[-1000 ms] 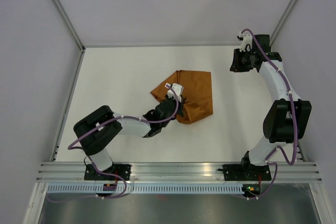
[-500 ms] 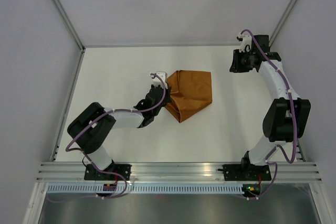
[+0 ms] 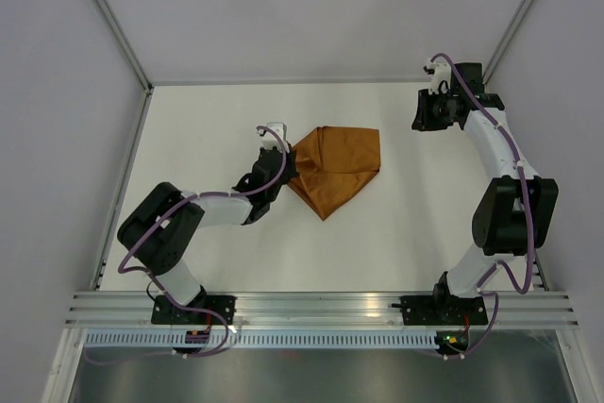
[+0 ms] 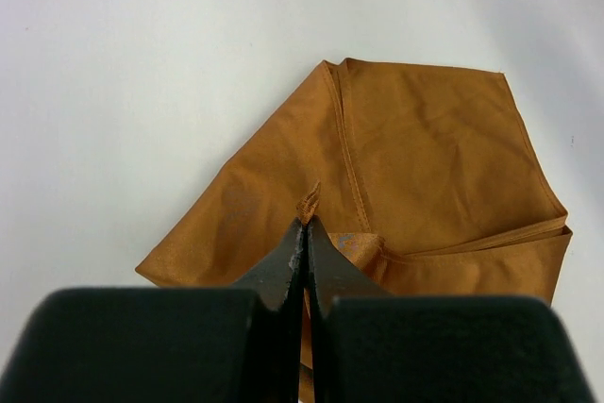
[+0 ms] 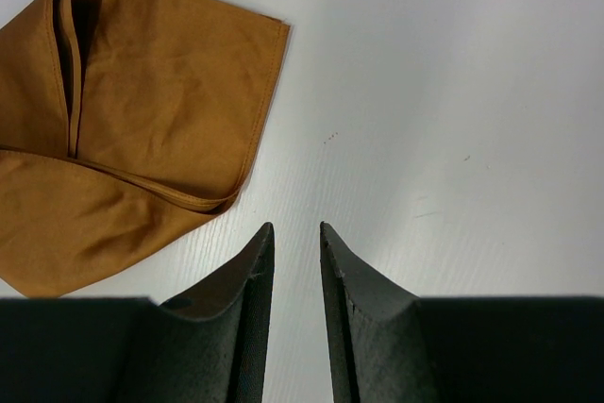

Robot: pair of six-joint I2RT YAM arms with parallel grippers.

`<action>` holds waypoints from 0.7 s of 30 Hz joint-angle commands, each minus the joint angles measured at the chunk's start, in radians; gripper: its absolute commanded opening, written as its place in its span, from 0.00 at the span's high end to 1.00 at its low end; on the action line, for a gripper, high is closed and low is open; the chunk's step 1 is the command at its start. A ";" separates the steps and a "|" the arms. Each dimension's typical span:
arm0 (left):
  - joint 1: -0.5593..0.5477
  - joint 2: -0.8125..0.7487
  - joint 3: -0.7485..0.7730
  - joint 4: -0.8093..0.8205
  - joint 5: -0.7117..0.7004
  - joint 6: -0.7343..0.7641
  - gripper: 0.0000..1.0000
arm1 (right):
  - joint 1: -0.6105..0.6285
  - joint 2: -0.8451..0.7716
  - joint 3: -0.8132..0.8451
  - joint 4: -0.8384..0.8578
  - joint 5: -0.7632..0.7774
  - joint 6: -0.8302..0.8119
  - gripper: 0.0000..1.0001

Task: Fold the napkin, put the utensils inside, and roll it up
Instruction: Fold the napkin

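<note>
L gripper (image 4: 304, 226) was clamped tight on a small peak of the rust-brown napkin (image 3: 338, 167) at its left side. Cloth lay partly folded near the middle of the white table (image 3: 208, 120). R gripper (image 5: 295, 229) hung at far right, well apart from napkin, jaws narrowly parted w/ nothing btwn.

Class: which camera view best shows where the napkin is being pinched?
Left wrist: the shut left gripper nips a small peak of the napkin. Top external shows the cloth's overall shape, but the grip is too small to see. Right wrist shows cloth, no grip.
</note>
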 commanded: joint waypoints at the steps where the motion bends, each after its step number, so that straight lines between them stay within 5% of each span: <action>1: 0.010 -0.022 -0.002 0.007 0.007 -0.051 0.98 | 0.008 0.005 0.003 0.009 -0.003 -0.012 0.68; 21: 0.073 0.012 0.032 -0.112 -0.003 -0.180 0.98 | 0.021 0.001 -0.039 0.021 0.003 -0.029 0.68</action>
